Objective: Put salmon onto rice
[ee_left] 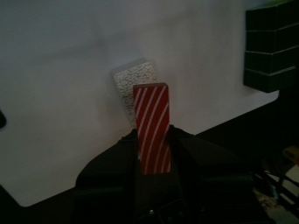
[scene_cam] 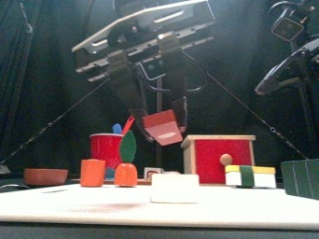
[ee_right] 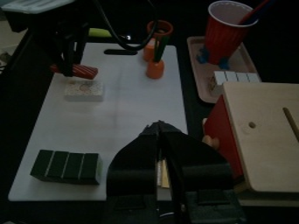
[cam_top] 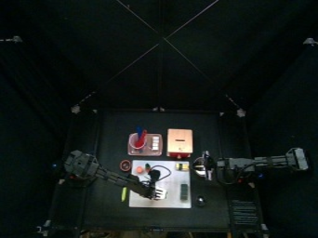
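Note:
The salmon, a red-orange striped slab, is pinched upright between the jaws of my left gripper. It hangs in the air just short of the rice, a small white speckled block on the white board. In the front view the salmon hangs tilted above the rice. The right wrist view shows the left gripper just beside the rice. My right gripper rests shut and empty off the board's right side.
A tan box and a red cup stand beside the board. A dark green block lies on the board's near corner, and orange pieces sit at its far end. A brown bowl is at the back left.

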